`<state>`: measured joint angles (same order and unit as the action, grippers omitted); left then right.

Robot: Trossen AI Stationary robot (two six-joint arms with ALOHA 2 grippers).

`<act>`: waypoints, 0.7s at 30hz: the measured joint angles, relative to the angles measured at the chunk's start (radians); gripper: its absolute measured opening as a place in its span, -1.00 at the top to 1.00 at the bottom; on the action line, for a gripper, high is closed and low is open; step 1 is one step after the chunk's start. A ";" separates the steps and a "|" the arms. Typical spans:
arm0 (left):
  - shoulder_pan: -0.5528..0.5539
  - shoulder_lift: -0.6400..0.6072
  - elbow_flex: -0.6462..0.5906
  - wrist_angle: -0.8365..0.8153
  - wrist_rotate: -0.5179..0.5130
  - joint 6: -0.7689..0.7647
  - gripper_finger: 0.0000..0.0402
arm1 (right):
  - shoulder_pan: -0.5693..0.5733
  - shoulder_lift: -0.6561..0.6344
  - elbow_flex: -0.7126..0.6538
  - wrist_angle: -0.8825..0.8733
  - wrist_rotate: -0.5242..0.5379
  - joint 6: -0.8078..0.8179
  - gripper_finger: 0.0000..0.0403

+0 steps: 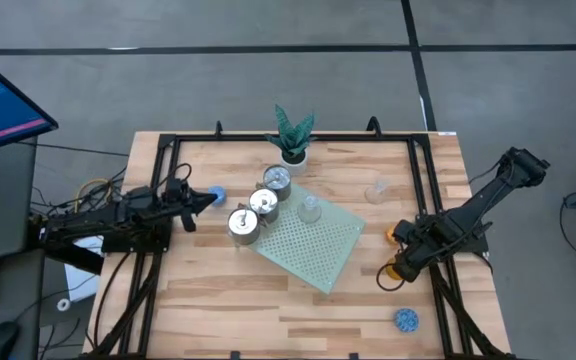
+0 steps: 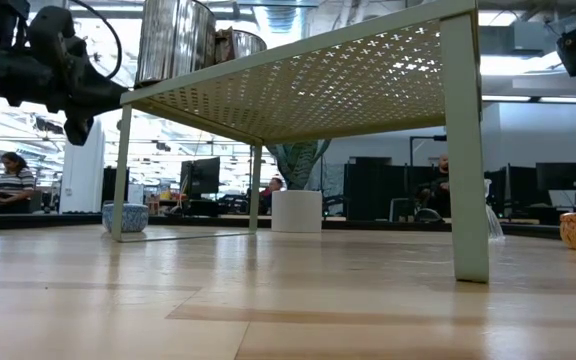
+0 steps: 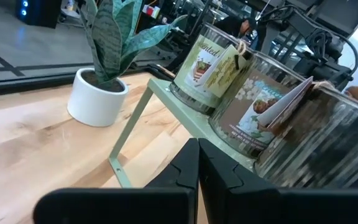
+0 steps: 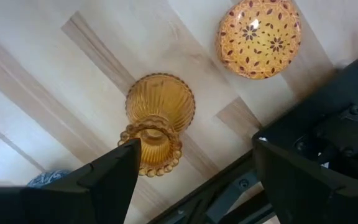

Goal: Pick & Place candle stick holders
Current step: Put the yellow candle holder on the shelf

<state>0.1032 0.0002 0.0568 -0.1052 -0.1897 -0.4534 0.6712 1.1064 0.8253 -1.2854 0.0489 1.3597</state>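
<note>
My overhead camera looks straight down on the whole wooden table (image 1: 298,290) with both my arms in frame, while my low camera sits at table-top height, close under the pale green perforated stand (image 2: 298,85), facing level across the boards into the room behind. The camera on my left wrist looks forward from close in at the potted plant (image 3: 101,59) and the three silver holders (image 3: 272,112) on that stand, all of which the overhead view shares. The camera on my right wrist points down at close range on the amber glass holder (image 4: 157,121) and the orange holder (image 4: 258,37), which the overhead view sees by the table's right edge.
</note>
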 joint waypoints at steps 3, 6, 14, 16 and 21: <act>0.000 0.000 -0.001 0.003 0.000 0.000 0.97 | 0.000 0.000 -0.002 0.002 0.000 -0.001 -0.49; 0.000 0.001 -0.001 0.002 0.003 0.002 0.97 | 0.000 0.000 -0.039 0.033 -0.020 0.001 -0.49; 0.000 0.001 -0.001 0.002 0.004 0.002 0.97 | 0.000 -0.010 -0.079 0.059 -0.009 0.045 -0.49; 0.000 0.001 -0.001 0.002 0.004 0.002 0.97 | 0.000 -0.008 -0.079 0.059 -0.011 0.045 -0.46; 0.000 0.002 -0.001 0.002 0.004 0.003 0.98 | 0.008 -0.005 -0.082 0.073 -0.022 0.045 -0.34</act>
<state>0.1032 0.0023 0.0559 -0.1036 -0.1858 -0.4507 0.6792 1.1011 0.7431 -1.2124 0.0273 1.4044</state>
